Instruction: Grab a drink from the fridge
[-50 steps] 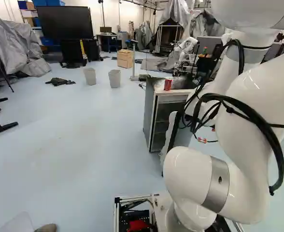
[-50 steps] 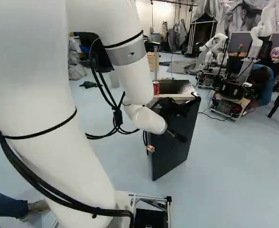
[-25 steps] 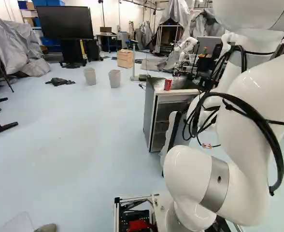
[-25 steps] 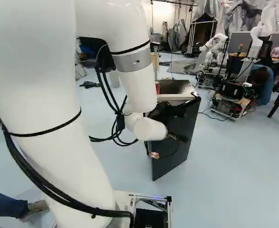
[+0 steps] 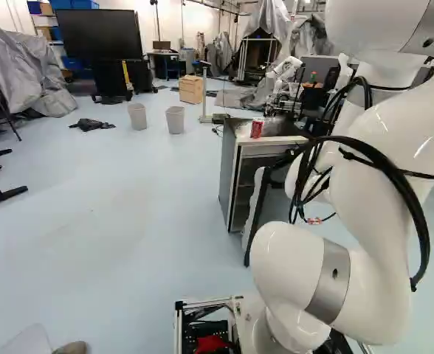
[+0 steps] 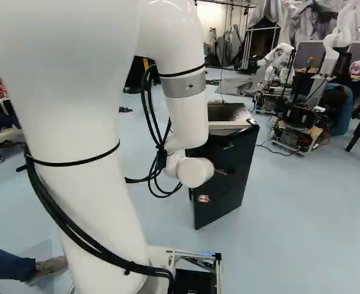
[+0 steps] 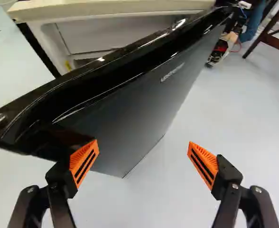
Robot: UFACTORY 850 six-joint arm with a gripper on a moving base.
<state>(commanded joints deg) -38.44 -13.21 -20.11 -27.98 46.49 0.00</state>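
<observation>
The gripper [image 7: 143,148] is open wide w/ nothing in it, & it's on the wrong side of the door [image 7: 134,107] for getting a drink. The door is part open, & its long top edge runs on a slant: the loose end is close by one finger, & the far end goes up to the corner of the fridge [image 7: 89,35]. The orange pad [image 7: 84,161] on that finger is right by the door's outer face; can't tell if they touch. The other finger is out over the floor [image 7: 244,118]. So the fridge's inside is across the door from the gripper, & there's just one arm [image 6: 85,190] to do it all. No drink shows inside, b/c the door & fridge hide most of it. A red can [image 5: 257,128] stands up on the fridge top, up & beyond the door. Prob. next is to get the door wide enough, then go round its loose end & in. If the finger goes in too low or too hard, it might bump the door shut.
</observation>
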